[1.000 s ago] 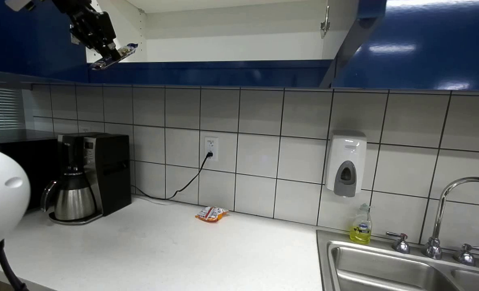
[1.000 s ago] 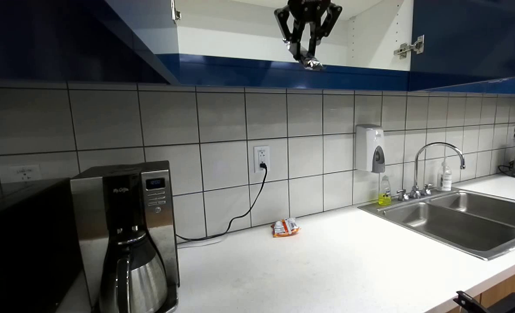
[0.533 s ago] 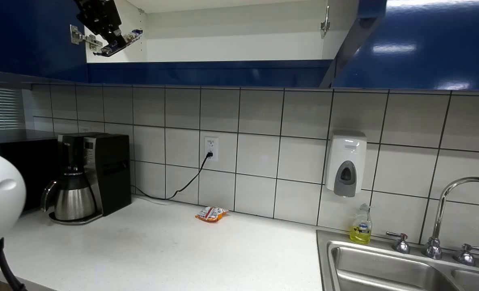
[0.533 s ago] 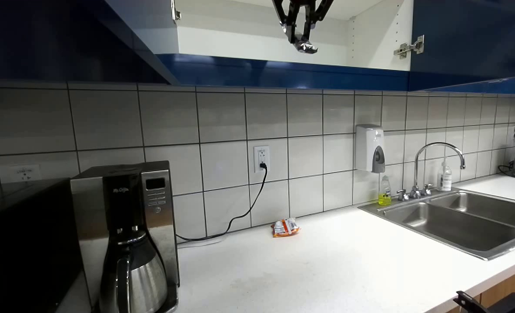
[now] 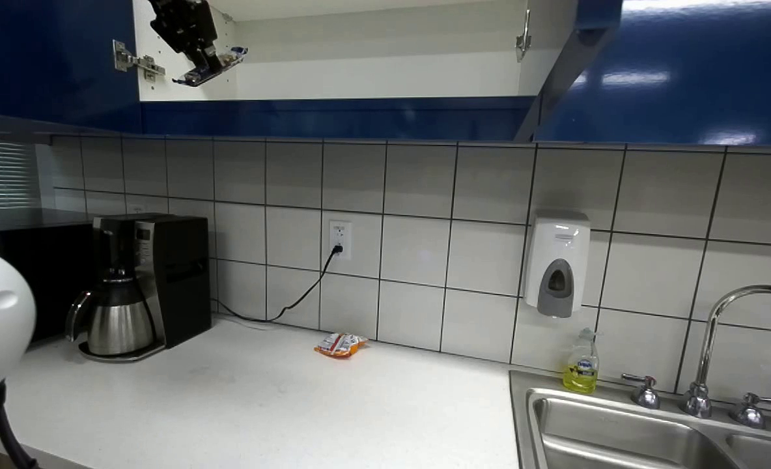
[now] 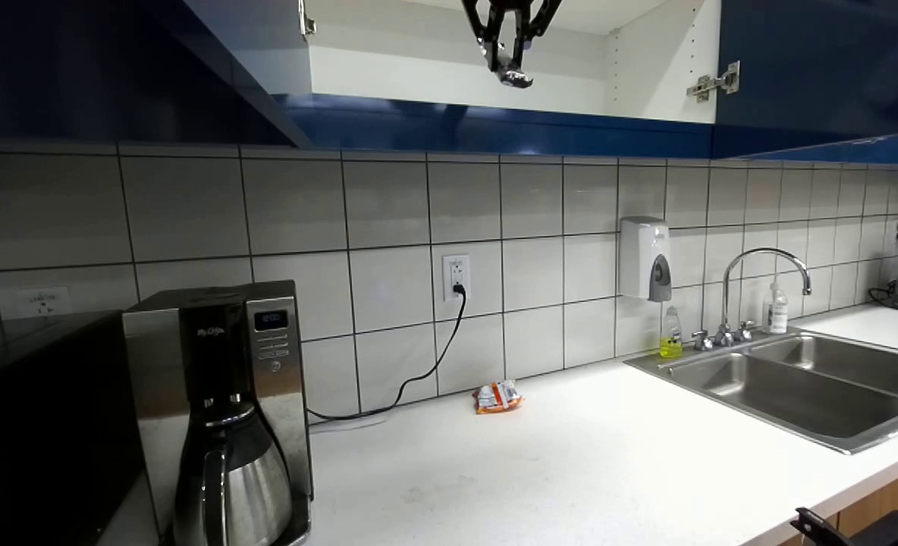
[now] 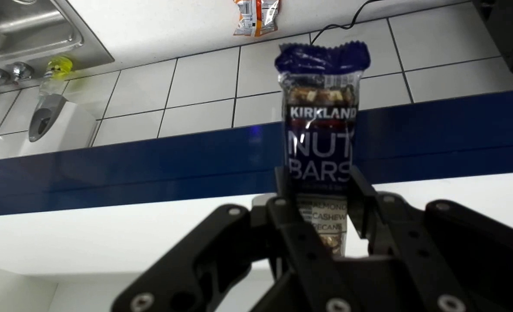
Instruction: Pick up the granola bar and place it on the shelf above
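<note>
Gripper (image 7: 319, 178) pinching granola bar (image 7: 321, 143) near open cupboard (image 5: 372, 78), packet (image 6: 497, 397) lying by back edge of worktop (image 6: 547, 470), tiled wall (image 6: 388, 205) rising behind

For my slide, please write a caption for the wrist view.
Gripper holding a bar, with shelf, packet and sink in view.

You're looking at a kitchen

You can tell by the stainless double-bowl sink (image 6: 794, 396) with its gooseneck faucet (image 5: 702, 366), and the Dawn dish soap bottle (image 5: 581, 372) on the wall-side rim. A soap dispenser (image 5: 558, 264) is mounted on the pale tiled backsplash (image 5: 415, 249). On your white surface (image 5: 359, 417) stands a Mr. Coffee coffee maker (image 6: 218, 353) with a steel carafe (image 6: 250, 489), and above hangs a glossy dark blue wall cupboard (image 5: 340, 117). Whether it serves a home or an office, you cannot tell.
</note>
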Robot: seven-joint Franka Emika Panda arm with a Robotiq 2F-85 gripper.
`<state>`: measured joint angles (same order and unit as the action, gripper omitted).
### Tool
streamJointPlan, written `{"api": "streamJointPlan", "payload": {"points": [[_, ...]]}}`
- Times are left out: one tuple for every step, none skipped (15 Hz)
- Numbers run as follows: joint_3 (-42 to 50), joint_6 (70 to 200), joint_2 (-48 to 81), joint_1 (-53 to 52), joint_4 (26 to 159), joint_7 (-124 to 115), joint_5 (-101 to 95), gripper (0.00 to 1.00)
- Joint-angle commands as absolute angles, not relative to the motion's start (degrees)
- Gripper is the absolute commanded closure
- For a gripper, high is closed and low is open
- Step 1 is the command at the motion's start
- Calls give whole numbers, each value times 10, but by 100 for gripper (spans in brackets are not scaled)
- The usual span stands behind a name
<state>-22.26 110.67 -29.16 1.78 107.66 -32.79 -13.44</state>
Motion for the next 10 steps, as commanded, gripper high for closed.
{"api": "streamJointPlan", "payload": {"points": [[-220, 1066, -223, 22, 994, -339, -148, 91], [-217, 1062, -209, 20, 981, -340, -148, 91], [-214, 1060, -196, 19, 968, -342, -150, 91], [-210, 1057, -183, 17, 955, -341, -150, 91], [-207, 1054, -170, 15, 942, -342, -151, 91], [-203, 1051, -159, 12, 930, -342, -151, 91], [-200, 1047, -147, 10, 918, -343, -152, 91], [-197, 1043, -136, 8, 906, -344, -154, 91], [-194, 1039, -124, 7, 893, -345, -155, 91], [-190, 1037, -114, 4, 883, -344, -156, 91]]}}
